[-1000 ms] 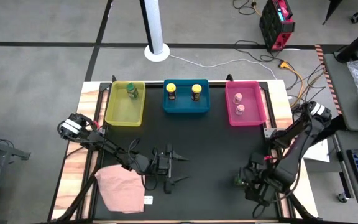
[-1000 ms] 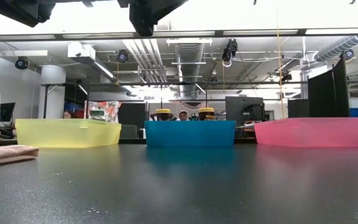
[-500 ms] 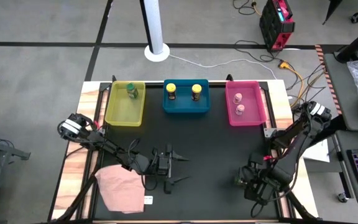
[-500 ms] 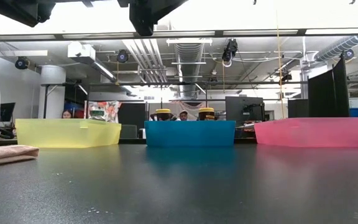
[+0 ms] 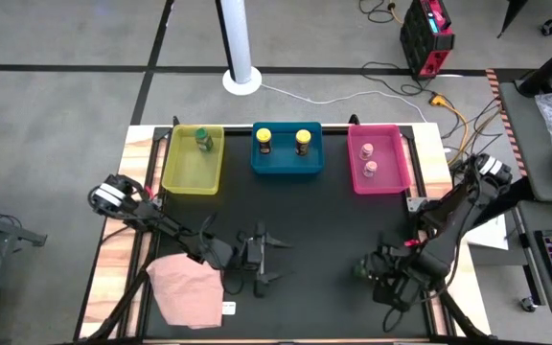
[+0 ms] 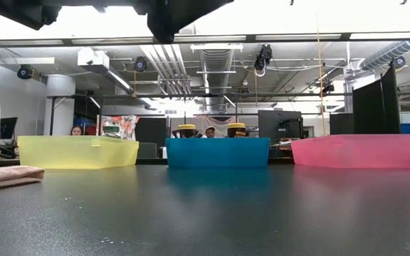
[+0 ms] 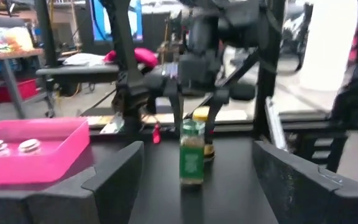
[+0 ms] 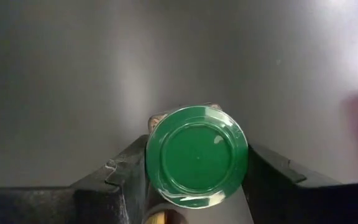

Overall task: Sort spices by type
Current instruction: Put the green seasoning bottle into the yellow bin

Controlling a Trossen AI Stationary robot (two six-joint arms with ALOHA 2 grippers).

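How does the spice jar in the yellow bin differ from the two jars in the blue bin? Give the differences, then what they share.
1. The jar in the yellow bin has a green lid; the two jars in the blue bin have yellow lids.
2. The green-lidded jar is the only one in its yellow bin; the yellow-lidded jars stand as a pair, side by side, in the blue bin.

Shared: all three are small, upright and dark-bodied.
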